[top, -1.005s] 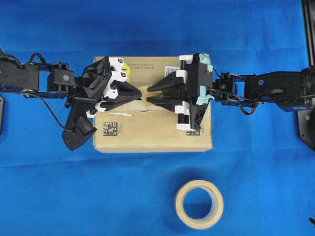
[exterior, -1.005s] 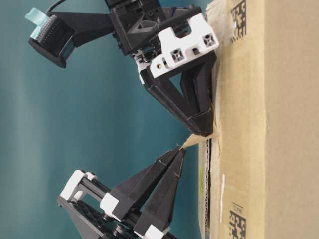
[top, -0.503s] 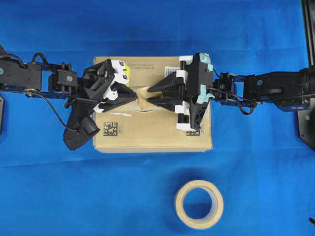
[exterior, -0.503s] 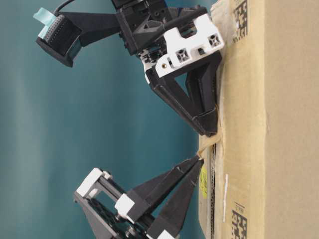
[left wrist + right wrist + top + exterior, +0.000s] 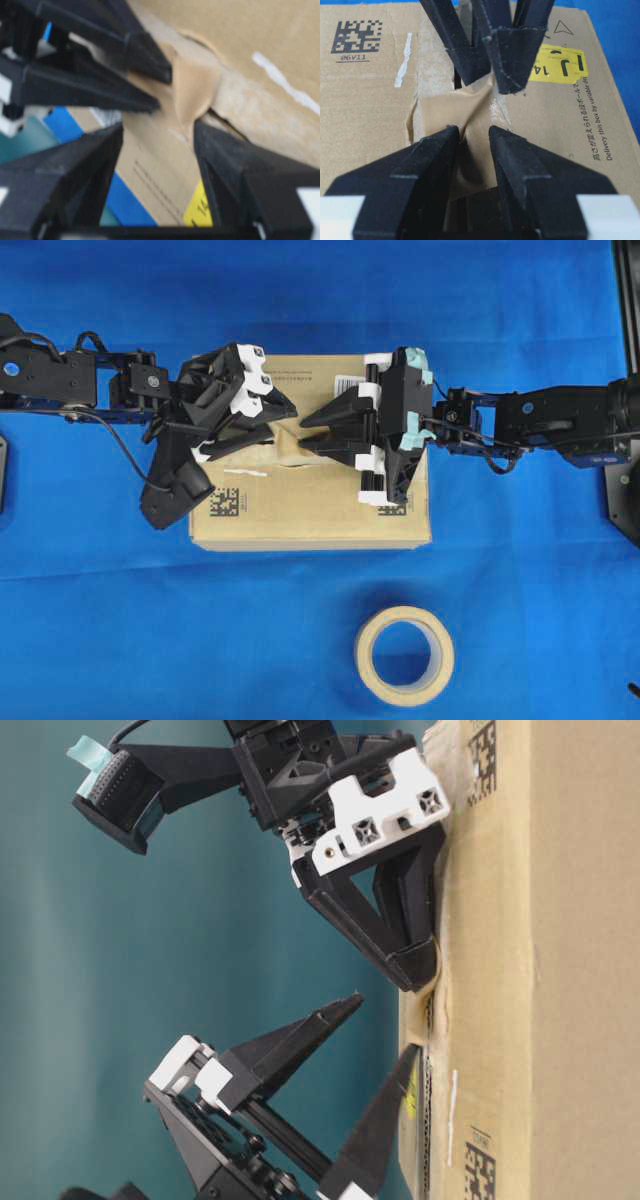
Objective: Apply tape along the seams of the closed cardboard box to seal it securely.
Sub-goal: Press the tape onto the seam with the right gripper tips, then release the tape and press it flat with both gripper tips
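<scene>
Tape [image 5: 288, 443], a small glossy tan piece, lies near the middle of the cardboard box [image 5: 310, 510] top in the overhead view, over the seams [image 5: 262, 462]; much of it is hidden under the two black grippers, so its full outline cannot be made out; the left gripper [image 5: 282, 426] comes in from the left with its fingers spread, one tip at the tape's upper edge and one at its lower; the right gripper [image 5: 310, 432] comes in from the right, fingers parted with a gap between them, tips over the tape's right side; whether they touch it cannot be told here; a cream tape roll [image 5: 404, 655] lies on the blue table cover [image 5: 100, 620], well apart from the box.

Table-level view, turned on its side: the box fills the right edge and is cut off; the right gripper's tips press the tape [image 5: 428, 995] against the box top; the left gripper [image 5: 385, 1035] stands spread, one fingertip lifted clear, the other down at the box surface.

Left wrist view, blurred: the tape [image 5: 192, 92] is wrinkled and partly stuck down, between the spread left fingers [image 5: 235, 170] in the foreground; the right gripper's two tips [image 5: 157, 87] meet its far edge; a yellow sticker [image 5: 200, 212] shows low down, cut off.

Right wrist view: the tape [image 5: 470, 107] lies creased across the seam, between the right fingers [image 5: 435, 160] below and the left fingers [image 5: 510, 55] above; a square code [image 5: 358, 36] sits at top left.
</scene>
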Controlling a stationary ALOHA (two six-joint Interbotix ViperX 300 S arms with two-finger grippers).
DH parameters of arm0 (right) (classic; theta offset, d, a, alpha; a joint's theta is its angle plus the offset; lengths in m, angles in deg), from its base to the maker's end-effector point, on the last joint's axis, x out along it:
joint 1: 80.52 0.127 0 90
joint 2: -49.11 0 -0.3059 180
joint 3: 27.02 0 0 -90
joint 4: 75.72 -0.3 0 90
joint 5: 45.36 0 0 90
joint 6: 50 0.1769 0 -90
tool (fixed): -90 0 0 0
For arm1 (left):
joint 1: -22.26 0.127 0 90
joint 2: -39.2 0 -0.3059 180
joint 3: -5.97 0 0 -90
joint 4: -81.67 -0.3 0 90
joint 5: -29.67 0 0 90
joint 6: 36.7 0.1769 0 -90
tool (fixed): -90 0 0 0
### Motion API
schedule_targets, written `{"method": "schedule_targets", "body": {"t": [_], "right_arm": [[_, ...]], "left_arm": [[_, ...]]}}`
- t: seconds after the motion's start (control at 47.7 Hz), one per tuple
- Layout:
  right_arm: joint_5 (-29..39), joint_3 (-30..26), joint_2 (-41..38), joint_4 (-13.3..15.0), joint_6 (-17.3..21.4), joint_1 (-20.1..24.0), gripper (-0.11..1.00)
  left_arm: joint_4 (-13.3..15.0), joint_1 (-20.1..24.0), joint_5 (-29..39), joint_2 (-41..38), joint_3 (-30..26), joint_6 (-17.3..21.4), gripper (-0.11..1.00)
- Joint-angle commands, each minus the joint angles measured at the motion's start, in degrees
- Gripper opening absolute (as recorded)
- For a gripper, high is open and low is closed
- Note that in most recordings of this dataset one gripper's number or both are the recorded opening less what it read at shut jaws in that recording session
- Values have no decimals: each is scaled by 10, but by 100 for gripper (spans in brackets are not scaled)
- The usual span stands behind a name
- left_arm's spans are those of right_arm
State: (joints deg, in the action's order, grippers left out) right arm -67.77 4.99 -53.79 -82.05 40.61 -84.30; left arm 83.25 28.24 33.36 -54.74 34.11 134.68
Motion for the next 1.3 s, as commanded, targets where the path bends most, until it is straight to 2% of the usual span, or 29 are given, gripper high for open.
{"method": "schedule_targets", "body": {"t": [0.0, 0.147, 0.293, 0.461, 0.67, 0.901, 1.11, 1.278], "right_arm": [[-3, -4, 6, -2, -1, 3, 33], [-3, -4, 6, -3, -1, 3, 33], [-3, -4, 6, -9, -1, 2, 33], [-3, -4, 6, -9, -1, 3, 33], [-1, -4, 6, -9, -1, 3, 33], [-1, -1, 6, -9, -1, 3, 33], [-3, -1, 6, -10, -1, 3, 33], [0, 0, 15, -9, -3, 3, 33]], "left_arm": [[-1, 4, 10, 4, -12, 18, 55], [-1, 4, 25, 4, -18, 43, 54], [-2, 7, 54, 4, -30, 47, 54], [-1, 10, 117, 4, -48, 47, 54], [-1, 8, 171, 6, -66, 36, 54], [-1, 5, 211, 7, -76, 8, 54], [1, 4, 200, 18, -74, 3, 54], [5, 2, 129, 35, -56, -29, 54]]}}
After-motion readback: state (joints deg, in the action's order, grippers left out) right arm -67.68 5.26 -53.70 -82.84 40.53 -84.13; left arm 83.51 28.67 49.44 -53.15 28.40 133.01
